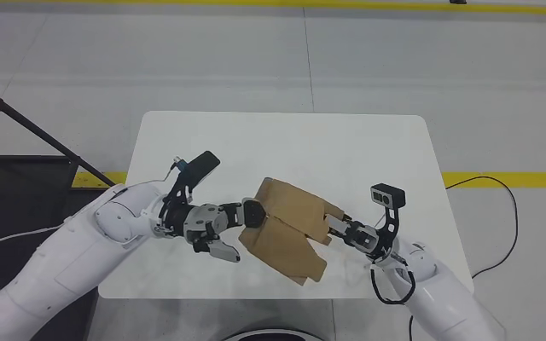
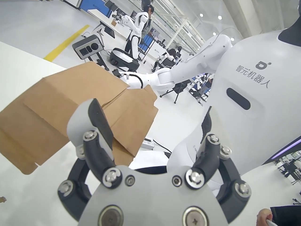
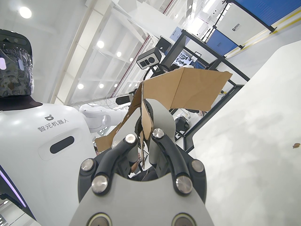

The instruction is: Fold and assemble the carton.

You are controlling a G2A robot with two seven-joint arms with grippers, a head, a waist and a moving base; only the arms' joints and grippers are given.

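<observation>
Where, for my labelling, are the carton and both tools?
carton (image 1: 290,213): top view, middle of its brown upper panel.
left tool (image 2: 150,112): left wrist view, midway between its fingertips.
right tool (image 3: 144,111): right wrist view, midway between its fingertips.

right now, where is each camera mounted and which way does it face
Top view: above the arms, looking down on the white table and the carton; both arms enter from the near edge, one either side of the carton.
Left wrist view: on the left wrist, looking past open jaws at the carton; torso and the other arm behind.
Right wrist view: on the right wrist, looking upward along jaws shut on a carton flap; torso and head beside.
Shared: both wrist views show the carton and torso.
</observation>
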